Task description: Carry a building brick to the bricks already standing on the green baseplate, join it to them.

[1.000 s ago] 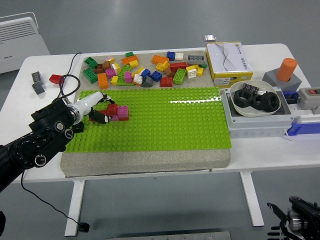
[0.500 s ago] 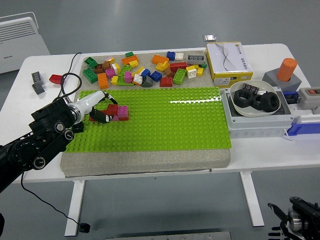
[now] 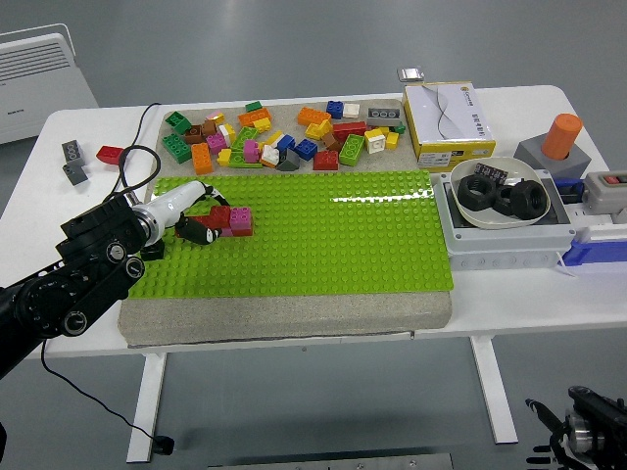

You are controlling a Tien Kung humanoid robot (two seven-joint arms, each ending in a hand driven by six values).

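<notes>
Since a second ago the left arm has drawn slightly back toward seven o'clock, its black forearm sitting a touch lower and further left, while the bricks on the plate have stayed where they were. The left hand (image 3: 193, 217) lies over the left end of the green baseplate (image 3: 323, 245), its white-cased fingers (image 3: 176, 201) reaching toward three o'clock and curled against the red brick (image 3: 219, 215); whether they actually pinch it or only press on it cannot be told from this view. That red brick sits on the plate, touching the magenta brick (image 3: 239, 221) at its three o'clock side. At twelve o'clock from the plate, a heap of loose bricks (image 3: 284, 137) in many colours lies on the grey mat. At the table's three o'clock end a white bowl (image 3: 465, 211) set in a grey box (image 3: 509, 240) holds black ring-shaped parts (image 3: 519, 200). A yellow carton (image 3: 449, 119) stands just behind it. The right hand (image 3: 578, 431) hangs low at five o'clock, below table level, its fingers too dim to judge.
</notes>
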